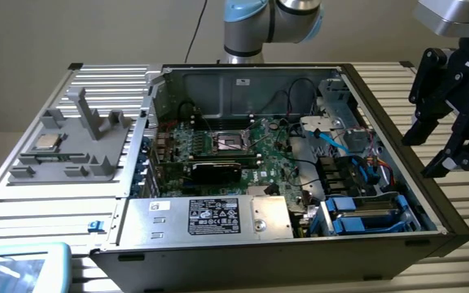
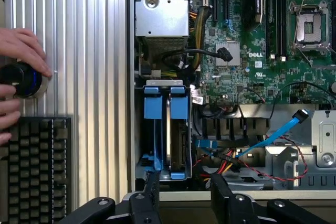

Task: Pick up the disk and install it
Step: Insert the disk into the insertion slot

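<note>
Fingers (image 2: pixel 151 190): two, black, spread wide with nothing between them.
Gripper (image 2: pixel 185 178): one; I have it hovering over the computer case's (image 1: pixel 430 201) rim, pointing down just beside the drive bay.
Disk (image 2: pixel 168 129): one that I can count, in its blue carrier, seated in the bay at the case corner nearest the gripper; two blue tabs sit side by side there.
Power supply (image 1: pixel 210 217): one, just beside the bay.
Motherboard (image 1: pixel 243 152): one, mid-case.
Processor chip (image 1: pixel 47 141): one, on a grey fixture (image 1: pixel 80 155) at the exterior view's left.
Arm (image 1: pixel 259 18): one, behind the case.
Person's hand (image 2: pixel 21 45): on a black knob (image 2: pixel 21 80) on the surface, beside one keyboard (image 2: pixel 34 166).
</note>
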You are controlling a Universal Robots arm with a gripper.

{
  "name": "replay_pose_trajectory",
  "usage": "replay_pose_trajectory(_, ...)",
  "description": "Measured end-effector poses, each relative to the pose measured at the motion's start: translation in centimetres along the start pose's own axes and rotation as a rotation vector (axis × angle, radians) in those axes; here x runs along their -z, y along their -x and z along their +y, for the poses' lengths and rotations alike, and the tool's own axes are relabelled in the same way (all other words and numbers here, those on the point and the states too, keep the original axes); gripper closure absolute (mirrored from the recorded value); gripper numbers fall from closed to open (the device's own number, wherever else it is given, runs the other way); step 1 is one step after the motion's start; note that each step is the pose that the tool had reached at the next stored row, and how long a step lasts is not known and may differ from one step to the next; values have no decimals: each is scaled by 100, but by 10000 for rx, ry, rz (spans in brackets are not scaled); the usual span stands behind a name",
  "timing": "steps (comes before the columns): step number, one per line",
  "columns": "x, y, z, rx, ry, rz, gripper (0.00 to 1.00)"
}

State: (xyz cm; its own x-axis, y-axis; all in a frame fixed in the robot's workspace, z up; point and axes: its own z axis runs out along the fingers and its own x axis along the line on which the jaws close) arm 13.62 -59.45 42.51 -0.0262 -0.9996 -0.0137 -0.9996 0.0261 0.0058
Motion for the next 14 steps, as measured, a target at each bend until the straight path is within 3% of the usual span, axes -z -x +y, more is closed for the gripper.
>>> replay_pose_trajectory(9, 0, 0, 0, 1, 0, 1, 49)
replay_pose_trajectory(14, -46, 113, -8, -4, 0, -1, 49)
